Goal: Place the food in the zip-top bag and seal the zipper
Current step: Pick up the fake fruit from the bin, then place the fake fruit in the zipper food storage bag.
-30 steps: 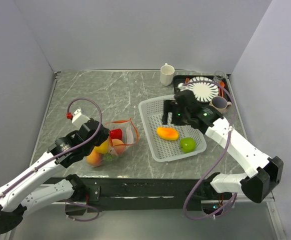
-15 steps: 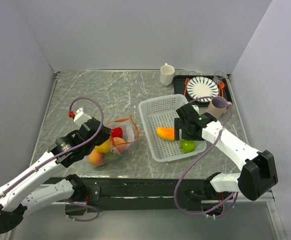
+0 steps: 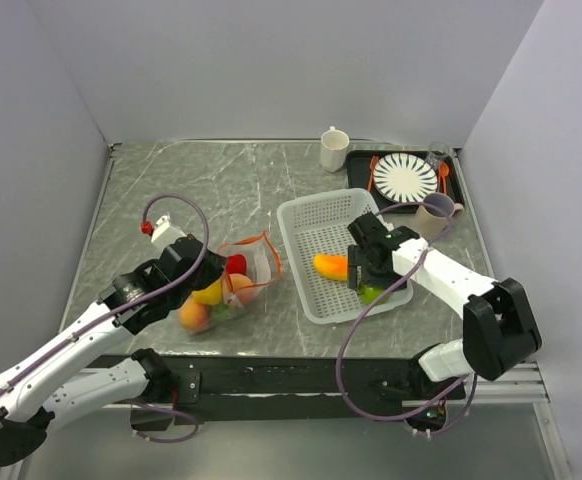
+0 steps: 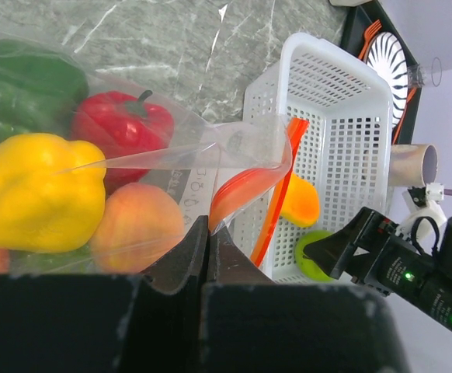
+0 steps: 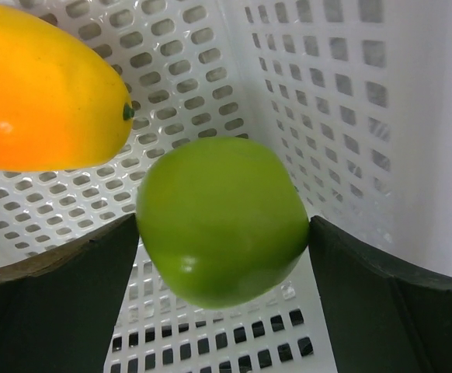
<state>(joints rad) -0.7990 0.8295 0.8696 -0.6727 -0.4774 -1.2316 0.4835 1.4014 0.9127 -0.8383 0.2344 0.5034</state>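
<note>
Green apple (image 5: 222, 221) sits in the near right corner of the basket (image 3: 301, 215), on the mesh floor just beside the side wall. It is round, so no long axis to line up with. The right gripper (image 3: 369, 285) is straight over it with its jaws spread wide, one finger on each side and the apple centred in the gap. The fingers are just beside its skin; I can't tell if they touch. Nothing is gripped yet.

Orange piece (image 5: 43, 93) lies just beside the apple toward the basket middle. Its long axis runs across the basket, tip pointing at the apple. Apart or barely touching, can't tell.

My judgement: the next move is close and lift. The tight spots are the wall on one side and the orange piece on the other. Glossy round toy, may squirt out of a pinch.

Bag (image 4: 172, 155) lies on the table (image 3: 201, 190), left of the basket, mouth turned toward it. The zipper (image 4: 276, 186) is unsealed, its strip curling up at the open mouth. The left gripper (image 4: 208, 233) is clenched on the bag's mouth edge, holding it up. Inside are a yellow pepper (image 4: 39, 190), peach (image 4: 137, 225), red pepper (image 4: 121, 128) and green pepper (image 4: 24, 81).

The right arm is nearer the apple, the left arm is tied up with the bag. The carry goes leftward over the basket rim to the mouth.

Table is marbled, flat and hard. A plate (image 3: 404, 178), mug (image 3: 334, 148) and cup (image 3: 434, 210) stand at the far right, well apart from the path.
</note>
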